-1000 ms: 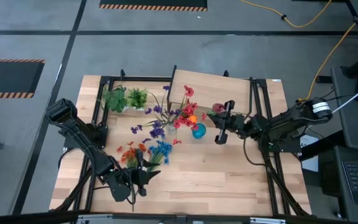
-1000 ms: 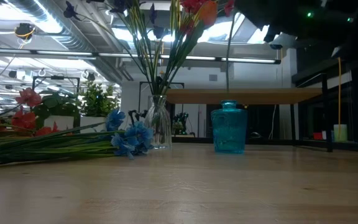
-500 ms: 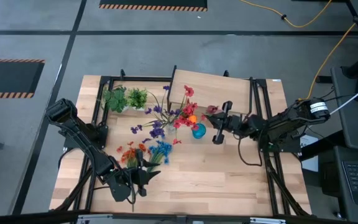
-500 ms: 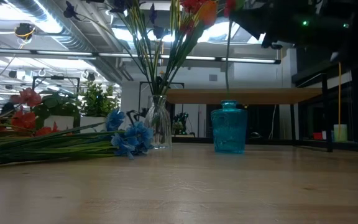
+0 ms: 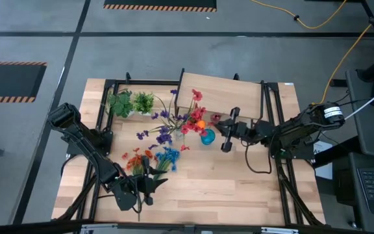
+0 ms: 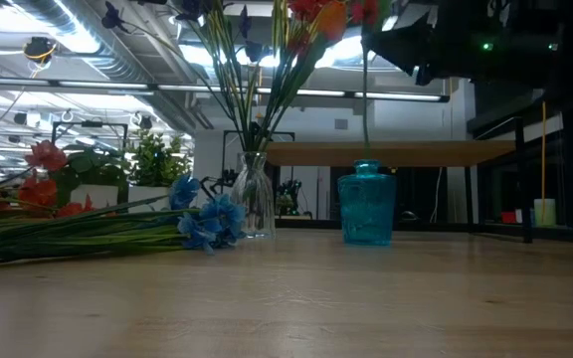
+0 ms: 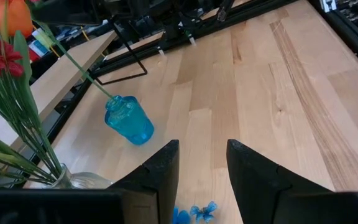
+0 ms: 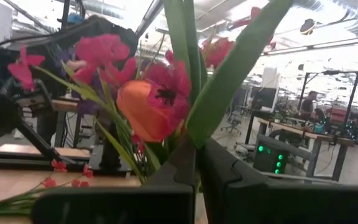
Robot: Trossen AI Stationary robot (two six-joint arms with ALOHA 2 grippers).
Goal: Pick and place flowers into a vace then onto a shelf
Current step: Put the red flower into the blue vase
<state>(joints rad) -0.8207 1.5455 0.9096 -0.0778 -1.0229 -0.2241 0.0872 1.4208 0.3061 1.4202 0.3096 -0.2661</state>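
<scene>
My right gripper [image 5: 221, 128] hangs just right of the blue vase [image 5: 207, 136], shut on the green stem of a dark red bud flower [image 5: 215, 117]. The stem runs down to the blue vase's mouth [image 7: 113, 99]. A clear glass vase [image 6: 252, 199] left of it holds several flowers [image 5: 190, 120]. More flowers, orange-red and blue [image 5: 153, 159], lie flat on the table. The shelf [image 5: 219, 92] stands at the far edge. My left gripper [image 5: 145, 188] waits open near the front left, with nothing between its fingers [image 7: 166, 168]. My right gripper pinches the flower's green stem [image 8: 194, 134] between its two fingers, below the bud. The fingers come from the table's right, about level, across the stem. The stem hangs nearly upright below them [image 6: 365, 109], its lower end at the blue vase's mouth.
Two green leafy tufts [image 5: 130, 103] stand at the far left. Purple sprays [image 5: 156, 134] stand in the glass vase. Black frame rails [image 5: 271, 117] run along both sides of the table. Bare wood lies at the front right [image 5: 239, 182].
My right gripper has gone a little toward the table's left edge, toward the blue vase, and tipped slightly, carrying the bud flower with it. The stem has stayed nearly upright over the vase. My left arm has kept still.
</scene>
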